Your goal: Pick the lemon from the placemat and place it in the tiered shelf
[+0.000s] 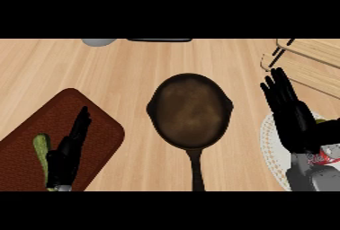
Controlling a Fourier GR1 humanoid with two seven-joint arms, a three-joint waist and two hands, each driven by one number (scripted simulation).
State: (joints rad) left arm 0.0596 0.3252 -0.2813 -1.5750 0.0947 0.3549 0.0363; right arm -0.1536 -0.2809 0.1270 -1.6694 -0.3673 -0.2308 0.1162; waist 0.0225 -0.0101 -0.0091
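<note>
My right hand [289, 117] is open, fingers straight and pointing away, over a white round placemat [269, 139] at the right edge. A small yellowish sliver [321, 120] peeks out beside that hand; I cannot tell whether it is the lemon. The wooden tiered shelf [306, 58] stands at the upper right, just beyond the fingertips. My left hand [68, 150] is open and edge-on over a dark red-brown placemat [100, 130] at the lower left. A yellow-green elongated item [41, 150] lies on that mat, touching the hand's left side.
A black cast-iron skillet [190, 110] sits mid-counter, its handle [196, 173] pointing toward me. A red-and-white item [324, 157] shows by my right wrist. A grey rounded object [100, 42] and a dark flat one [159, 40] lie at the far edge.
</note>
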